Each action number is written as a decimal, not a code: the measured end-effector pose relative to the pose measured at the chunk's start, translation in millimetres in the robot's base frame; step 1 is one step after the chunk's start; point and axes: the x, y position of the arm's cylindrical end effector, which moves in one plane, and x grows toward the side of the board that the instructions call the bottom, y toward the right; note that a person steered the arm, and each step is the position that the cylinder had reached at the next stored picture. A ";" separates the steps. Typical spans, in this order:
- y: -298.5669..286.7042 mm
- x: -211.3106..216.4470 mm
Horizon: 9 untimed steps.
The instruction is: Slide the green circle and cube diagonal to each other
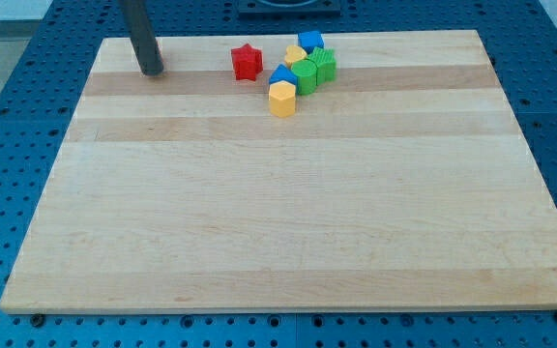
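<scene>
A green cube [305,76] and a green round block [324,65] touch each other in a tight cluster near the view's top middle; the round one lies down and to the left of the cube. In the same cluster are a blue block [309,42], a yellow block [295,54], a blue block [281,74] and a yellow hexagon [281,99]. A red star [247,62] stands just left of the cluster. My tip [151,71] rests on the board at the top left, well left of the red star and right at a red block, which it hides almost wholly.
The wooden board [288,213] lies on a blue perforated table [8,174]. All blocks sit near the board's top edge.
</scene>
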 end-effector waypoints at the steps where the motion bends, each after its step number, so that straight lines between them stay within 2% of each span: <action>1: 2.4 0.0; 3: 52.7 -5.9; 5: 89.0 -38.2; 7: 176.5 -71.0; 9: 267.6 -72.4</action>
